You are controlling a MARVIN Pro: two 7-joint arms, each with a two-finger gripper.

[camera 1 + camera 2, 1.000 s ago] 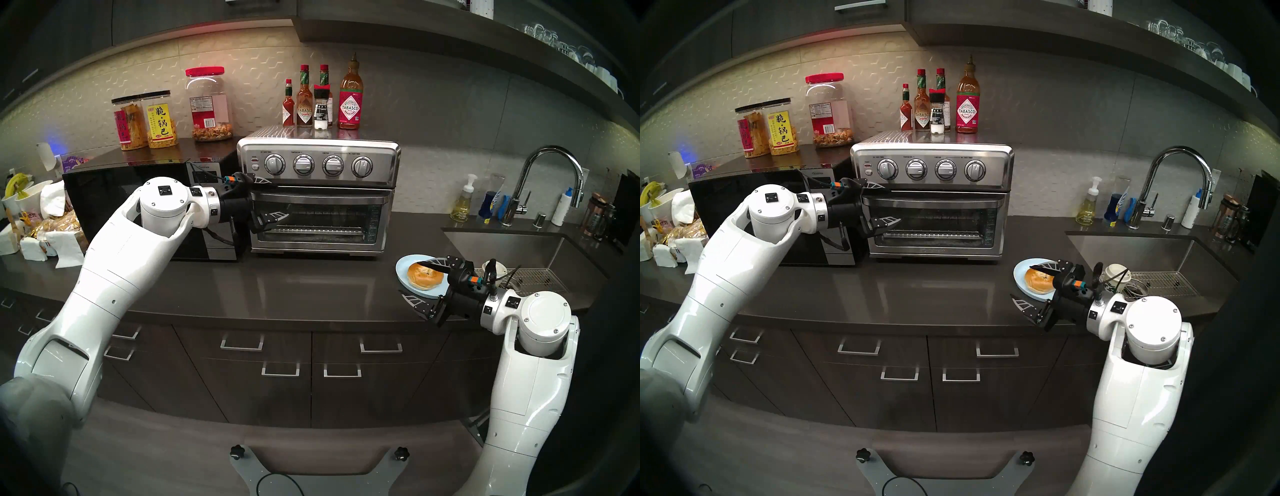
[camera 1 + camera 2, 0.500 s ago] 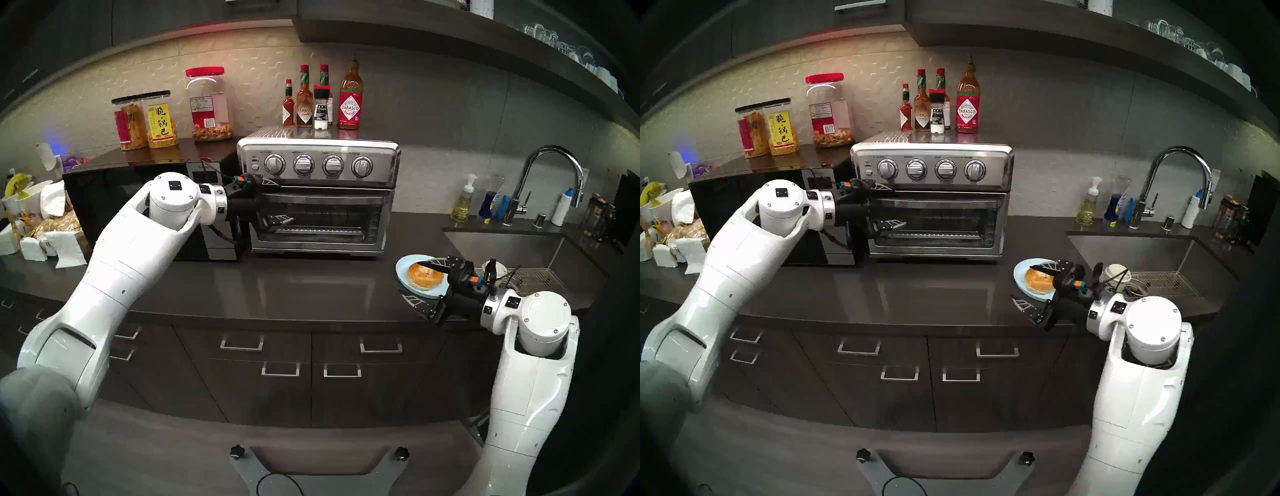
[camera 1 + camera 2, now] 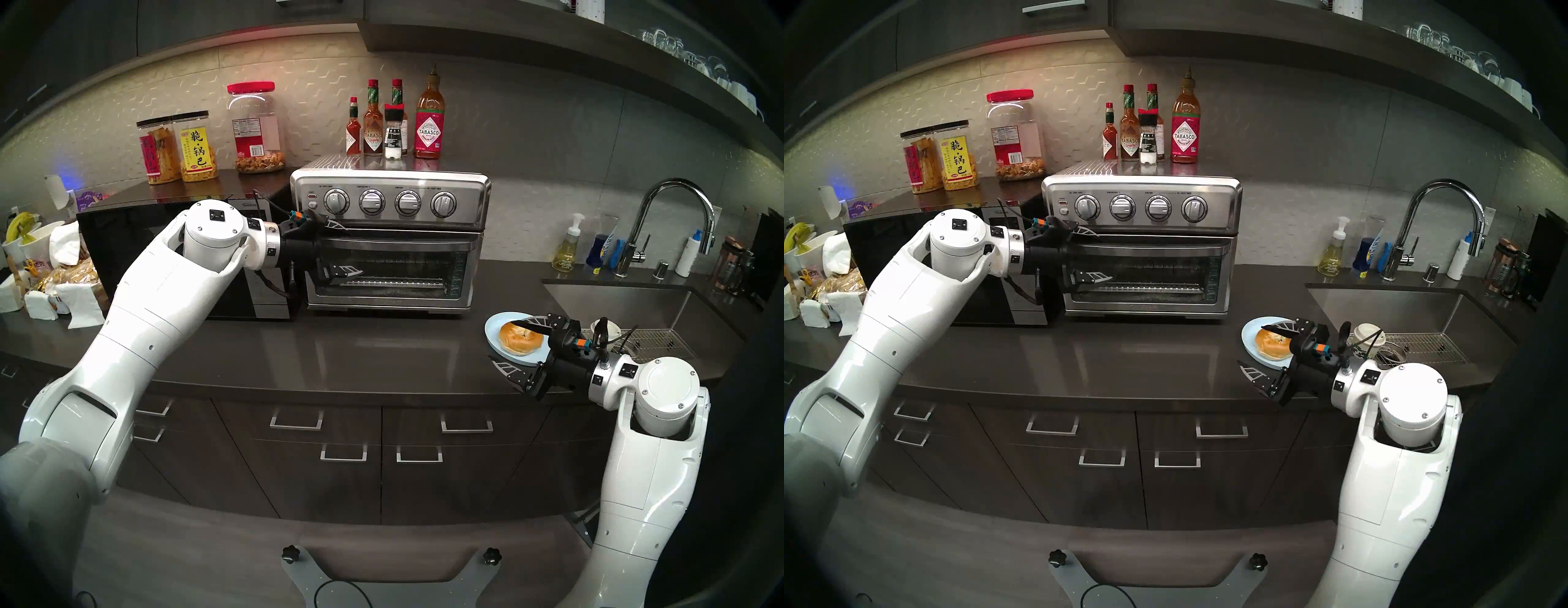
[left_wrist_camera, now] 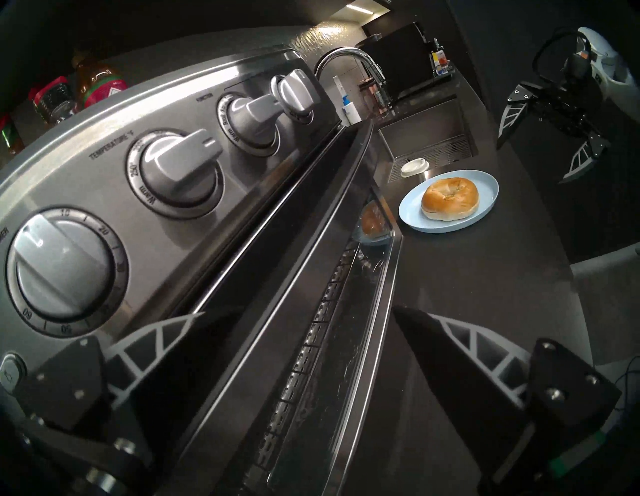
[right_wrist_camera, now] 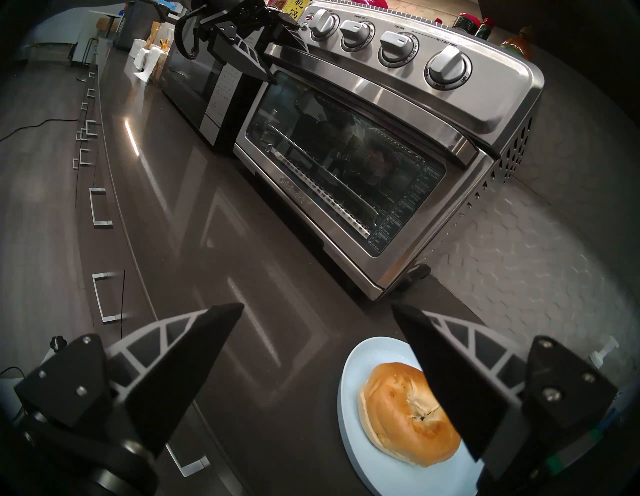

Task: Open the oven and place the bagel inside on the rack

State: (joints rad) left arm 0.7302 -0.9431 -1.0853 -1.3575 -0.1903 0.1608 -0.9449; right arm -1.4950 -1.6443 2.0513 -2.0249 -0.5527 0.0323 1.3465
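Observation:
The steel oven [image 3: 424, 178] stands at the back of the counter with its glass door shut. The wire rack [image 3: 394, 282] shows through the glass. My left gripper [image 3: 355, 251] is open at the left end of the door handle [image 3: 399, 243]. The handle bar runs between its spread fingers [image 4: 156, 332]. The golden bagel [image 3: 515, 343] lies on a light blue plate [image 3: 494, 331] near the sink. My right gripper [image 3: 504, 342] hangs open above it, one finger [image 5: 446, 381] over the bagel [image 5: 398, 408], the other beside the plate toward the counter's front edge.
A black microwave [image 3: 169, 254] sits directly left of the oven, behind my left forearm. Sauce bottles [image 3: 394, 123] stand on the oven top. The sink [image 3: 636, 305] with its faucet [image 3: 674, 212] and a paper cup [image 3: 604, 329] lies to the right. Bags and napkins crowd the far left.
My left arm has moved right and slightly up, bringing its open gripper further along the oven door's handle. The right arm, bagel and plate have not moved.

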